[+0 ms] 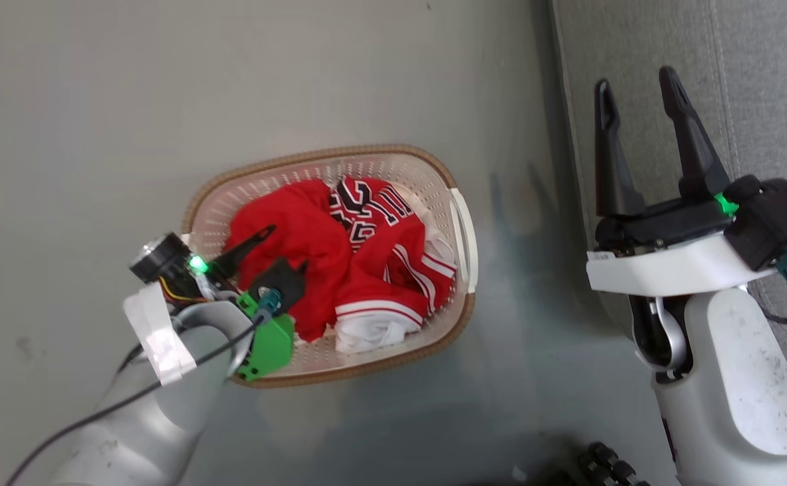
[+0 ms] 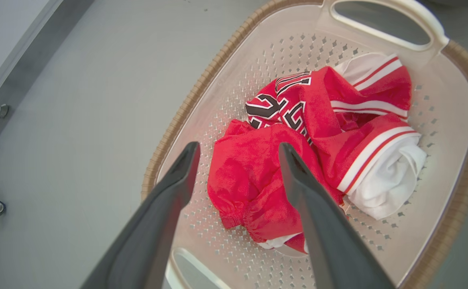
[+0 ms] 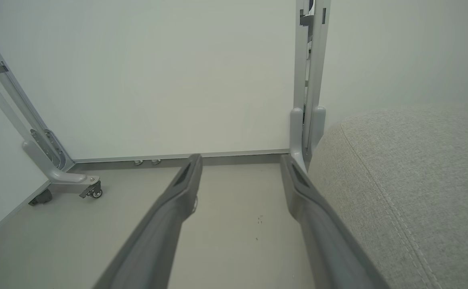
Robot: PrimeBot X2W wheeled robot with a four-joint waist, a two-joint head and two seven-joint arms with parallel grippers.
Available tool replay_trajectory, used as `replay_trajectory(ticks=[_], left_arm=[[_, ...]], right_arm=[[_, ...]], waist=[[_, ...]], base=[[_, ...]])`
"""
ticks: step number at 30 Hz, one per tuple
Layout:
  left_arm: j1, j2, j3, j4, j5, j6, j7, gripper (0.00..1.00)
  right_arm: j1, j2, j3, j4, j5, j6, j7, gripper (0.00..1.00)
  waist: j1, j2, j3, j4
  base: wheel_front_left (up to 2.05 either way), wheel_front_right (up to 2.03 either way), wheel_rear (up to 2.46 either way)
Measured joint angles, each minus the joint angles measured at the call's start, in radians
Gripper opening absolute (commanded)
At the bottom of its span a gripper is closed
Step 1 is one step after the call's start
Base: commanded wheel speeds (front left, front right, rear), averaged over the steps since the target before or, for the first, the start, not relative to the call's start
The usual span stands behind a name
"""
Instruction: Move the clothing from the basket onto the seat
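Hovering with jaws spread, the left gripper has the plain red garment between its fingertips and the lettered jersey just beyond, both inside the basket. The right gripper, jaws likewise spread and empty, has the seat just right of its fingers.

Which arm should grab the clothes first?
Left. The left end effector hangs open over the red fabric garment in the cream perforated plastic basket; the right end effector is by the grey fabric seat.
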Motion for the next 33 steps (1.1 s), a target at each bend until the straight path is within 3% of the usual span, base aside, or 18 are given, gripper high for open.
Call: replay_trajectory(ticks=[8, 18, 23, 24, 25, 26, 33], left_arm=[[-0.127, 0.032, -0.116, 0.192, 0.019, -0.005, 0.001, 1.0], [-0.235, 0.045, -0.224, 0.299, 0.027, -0.005, 0.033, 1.0], [-0.25, 0.062, -0.239, 0.314, 0.034, 0.033, 0.053, 1.0], [-0.25, 0.063, -0.24, 0.317, 0.035, 0.046, 0.064, 0.62], [-0.252, 0.063, -0.243, 0.317, 0.035, 0.056, 0.065, 0.15], [-0.253, 0.063, -0.244, 0.318, 0.035, 0.063, 0.065, 0.0], [-0.263, 0.054, -0.249, 0.321, 0.025, 0.086, 0.039, 0.0]], right_arm=[[-0.074, -0.001, 0.031, -0.011, 0.053, 0.0, 0.0, 1.0], [-0.11, -0.001, 0.074, -0.017, 0.099, 0.0, 0.0, 1.0], [-0.114, -0.001, 0.092, -0.022, 0.115, 0.0, 0.0, 1.0], [-0.114, 0.0, 0.095, -0.022, 0.115, 0.0, 0.0, 1.0], [-0.114, 0.0, 0.096, -0.022, 0.116, 0.0, 0.0, 1.0], [-0.114, 0.0, 0.096, -0.021, 0.116, 0.0, 0.0, 1.0], [-0.114, 0.0, 0.09, -0.007, 0.109, 0.0, 0.0, 1.0]], waist=[[0.0, 0.0, 0.142, -0.08], [-0.0001, 0.0, 0.282, -0.161], [-0.0001, 0.0, 0.33, -0.194], [-0.0001, 0.0, 0.337, -0.2], [-0.0001, 0.0, 0.344, -0.206], [-0.0001, 0.0, 0.348, -0.21], [-0.0001, 0.0, 0.351, -0.214]], base=[[0.0, 0.0, 0.0], [0.0, 0.0, 0.0], [0.0, 0.0, 0.0], [0.0, 0.0, 0.0], [0.0, 0.0, 0.0], [0.0, 0.0, 0.0], [0.0, 0.0, 0.0]])
